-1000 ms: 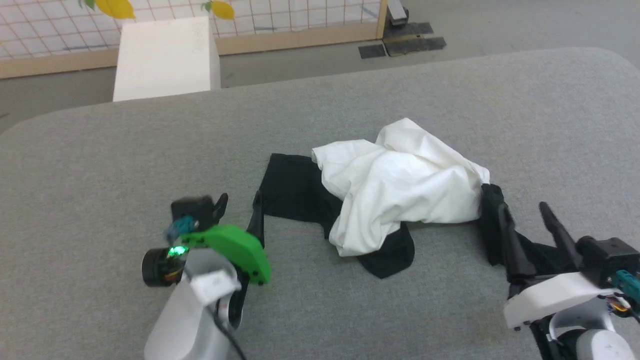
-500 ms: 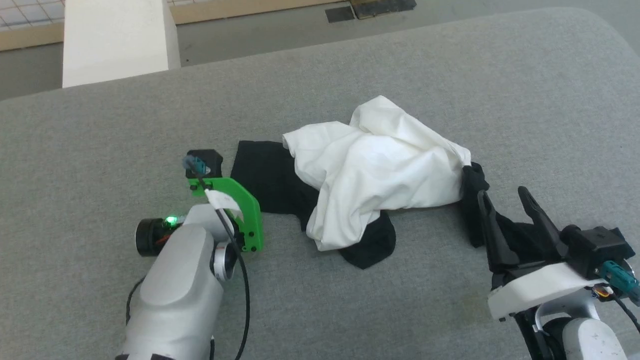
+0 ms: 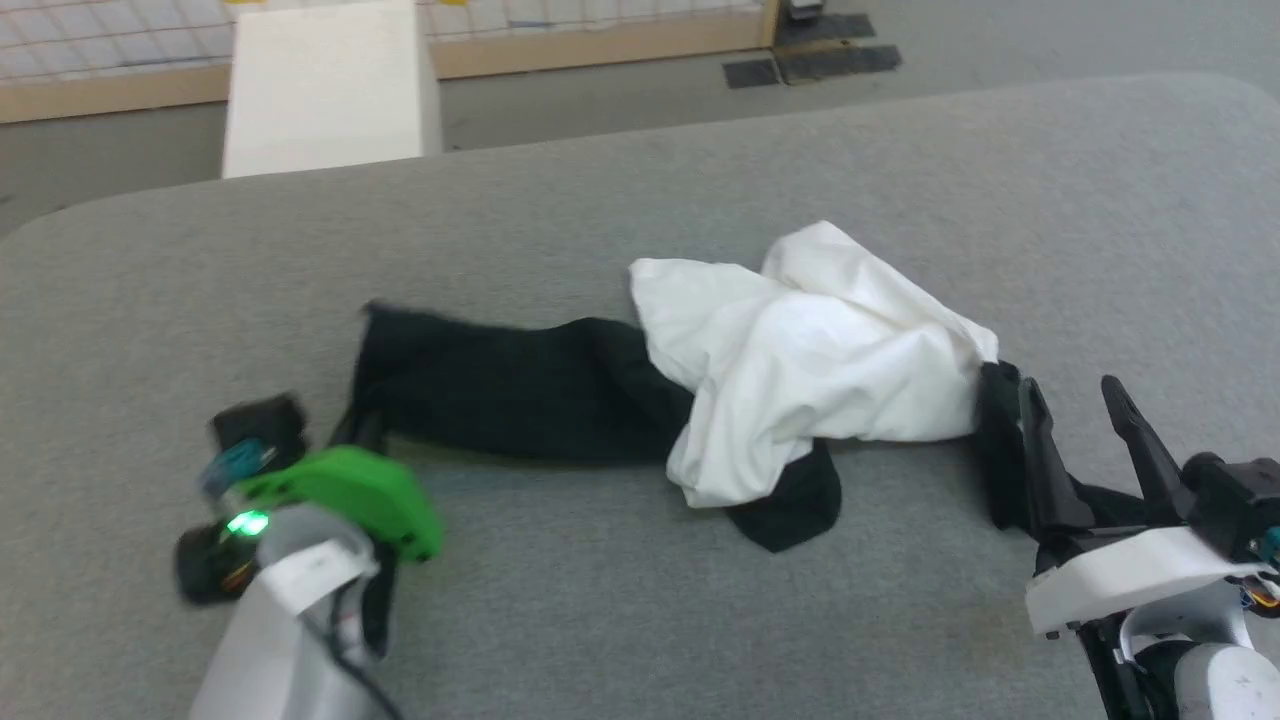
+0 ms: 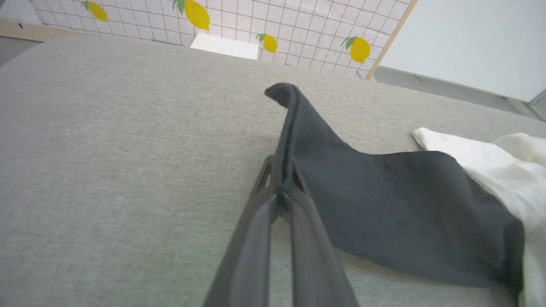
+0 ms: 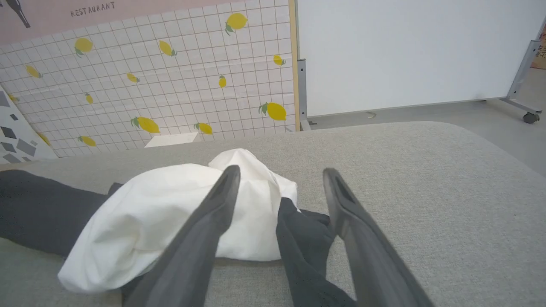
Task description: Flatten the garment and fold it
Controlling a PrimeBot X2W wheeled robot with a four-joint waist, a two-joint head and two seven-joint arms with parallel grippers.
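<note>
Altogether: one garment (image 3: 800,380), two pincers, one white box (image 3: 325,90) beyond the far edge, and one grey tabletop (image 3: 700,160) under it all.

The garment lies near the middle of the tabletop, toward the robot's right. Its white body is bunched into a rumpled, creased mound. One black sleeve (image 3: 500,385) runs out long and fairly flat toward the robot's left, and more black cloth shows under the mound's near edge. A second black part (image 5: 303,238) trails off at the right.

The left pincer (image 4: 281,187) is clamped tight on the end of the long black sleeve, whose edge stands up above the fingertips in a small fold. The right pincer (image 3: 1068,390) is spread wide and grips nothing; the right-hand black cloth lies on the tabletop below its fingers.
</note>
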